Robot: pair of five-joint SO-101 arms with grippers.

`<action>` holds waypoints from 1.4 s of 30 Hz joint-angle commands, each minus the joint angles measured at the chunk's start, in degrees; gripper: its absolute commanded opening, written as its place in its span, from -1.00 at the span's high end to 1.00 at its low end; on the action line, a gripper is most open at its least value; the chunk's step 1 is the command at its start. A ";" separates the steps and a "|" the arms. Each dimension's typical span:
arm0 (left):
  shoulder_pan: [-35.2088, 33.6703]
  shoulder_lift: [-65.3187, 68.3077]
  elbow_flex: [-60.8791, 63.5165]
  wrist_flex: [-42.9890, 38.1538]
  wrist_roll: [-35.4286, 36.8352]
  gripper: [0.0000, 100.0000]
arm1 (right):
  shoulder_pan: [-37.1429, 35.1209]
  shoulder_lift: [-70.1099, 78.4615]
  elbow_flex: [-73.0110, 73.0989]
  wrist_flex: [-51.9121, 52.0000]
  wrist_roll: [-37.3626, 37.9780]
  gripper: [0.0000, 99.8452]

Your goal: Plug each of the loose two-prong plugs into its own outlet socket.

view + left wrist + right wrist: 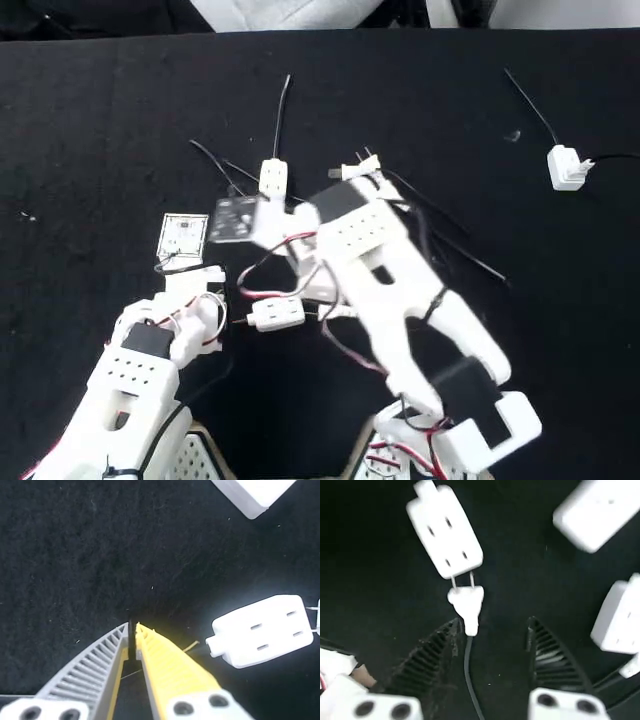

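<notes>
- Right end effector (493,621) is open, its fingers on either side of a white plug (465,602) and the cord (468,665) trailing from it.
- Plug's two prongs enter the end of a white outlet (445,530). Bare metal shows between them, so the plug looks only partly seated.
- Best to close on the plug body, not the cord, then push straight along the prongs.
- Outlet lies loose on the black desk (365,560) and may slide, so press slowly.
- Left end effector (132,628) is closed over the desk, and I can see nothing clearly held in it.

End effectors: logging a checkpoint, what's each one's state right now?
Left end effector: shut, nothing clearly held.
Right end effector: open around the cord of a white plug, holding nothing.
</notes>
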 commanded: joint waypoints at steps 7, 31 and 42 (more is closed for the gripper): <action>0.13 -0.97 -0.92 -0.70 -0.62 0.93 | 7.82 -1.10 12.79 -13.10 4.31 0.60; 0.13 -0.97 -0.84 -0.70 -0.70 0.93 | 6.42 -13.14 20.09 -11.25 8.79 0.60; 0.13 -0.97 -0.84 -0.70 -0.70 0.93 | 4.48 -13.85 32.13 -26.99 8.62 0.70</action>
